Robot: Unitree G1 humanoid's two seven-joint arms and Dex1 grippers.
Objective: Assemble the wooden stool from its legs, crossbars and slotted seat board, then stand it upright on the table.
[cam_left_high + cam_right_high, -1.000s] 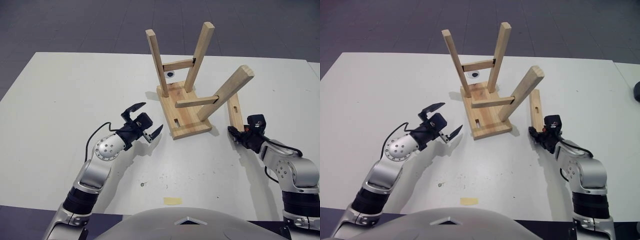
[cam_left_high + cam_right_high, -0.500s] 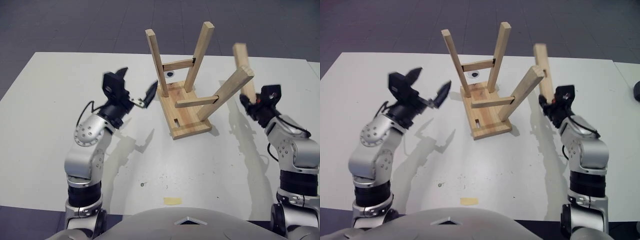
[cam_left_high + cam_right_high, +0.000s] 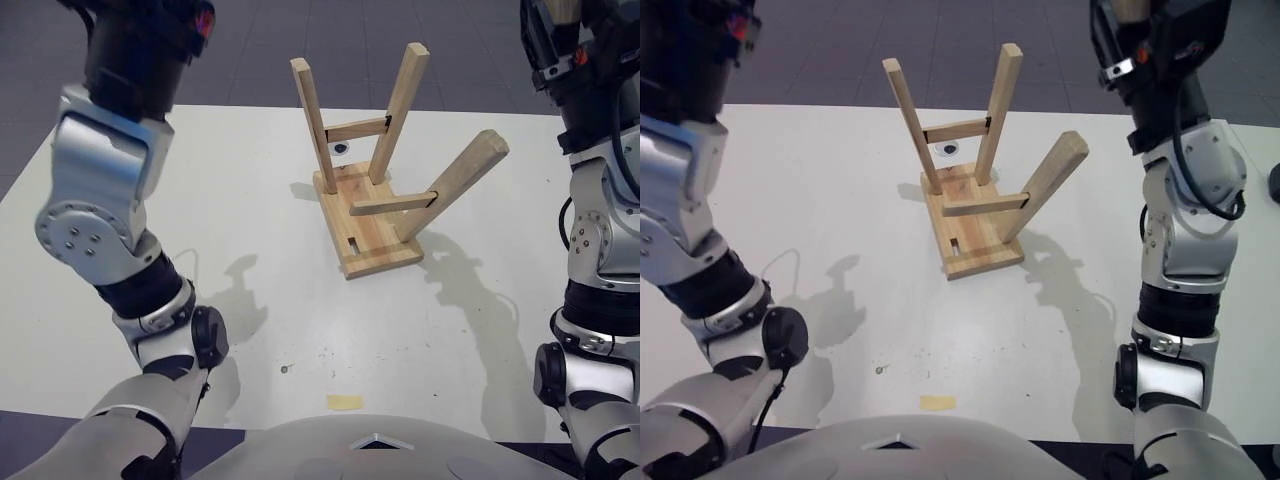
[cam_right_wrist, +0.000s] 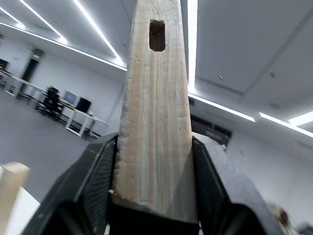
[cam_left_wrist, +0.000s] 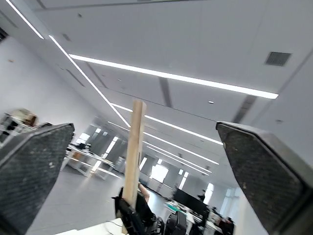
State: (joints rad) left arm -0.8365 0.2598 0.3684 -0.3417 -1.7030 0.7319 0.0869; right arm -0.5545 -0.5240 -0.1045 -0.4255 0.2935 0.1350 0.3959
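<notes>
The stool stands upside down on the white table [image 3: 150, 200]. Its slotted seat board [image 3: 372, 250] lies flat, with two upright legs [image 3: 312, 125] joined by a crossbar [image 3: 355, 129]. A third leg [image 3: 455, 180] leans outward with a second crossbar [image 3: 392, 204] on it. My right gripper [image 4: 156, 147] is raised high at the right, shut on a loose wooden leg [image 4: 156, 98] that points up and has a slot [image 4: 157, 35] near its top. My left gripper [image 5: 145, 129] is raised high at the left, wide open and empty; beyond it I see the held leg [image 5: 133, 161].
A small dark round thing [image 3: 342, 148] lies on the table behind the stool. A yellow scrap [image 3: 345, 402] sits near the front edge. A dark object [image 3: 1274, 185] shows past the table's right edge. Grey floor surrounds the table.
Both arms have swung up from table height to well above the stool. The right gripper carried the loose leg up off the table with it. The left gripper stayed open.
</notes>
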